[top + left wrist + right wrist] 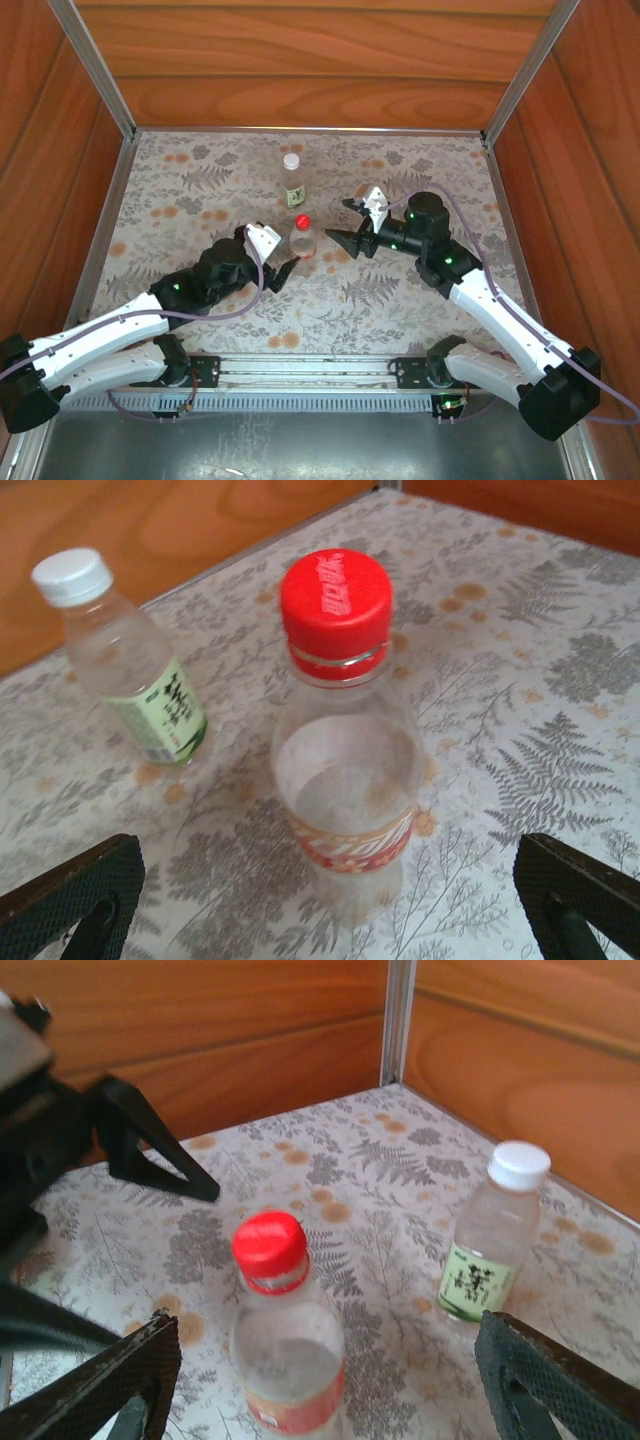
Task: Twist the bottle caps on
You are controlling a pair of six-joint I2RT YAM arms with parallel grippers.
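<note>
Short clear bottle (348,780) upright near the middle of the fern-printed table cover (180,200). Rounded shoulders, narrow neck, reddish band with pale lettering around the lower body, see-through wall above it. Red cap (335,595) seated on the neck, ribbed at the side, raised lettering on top, clear ring just beneath. Tightness impossible to judge.

Taller, slimmer bottle (140,680) just behind, toward the back wall (300,60) of reddish wood, also upright and apart from the short one. Green-yellow label with dark characters low on the body, clear plastic above. White cap (72,576) on top, smooth and round, again no telling how firmly turned.

Left gripper (272,252) at the short bottle's near-left side, well above the cover, jaws spread wide. In the left wrist view, 2 dark textured fingers (70,905) at the bottom corners, the bottle between them and touching neither. Nothing held.

Right gripper (345,220) just right of the red-capped bottle, pointing at it, jaws likewise apart and holding nothing. In the right wrist view, 2 black fingers at the lower corners, the short bottle between them and nearer the left-hand one. Labelled bottle farther back, toward the right-hand one. No contact with either.
</note>
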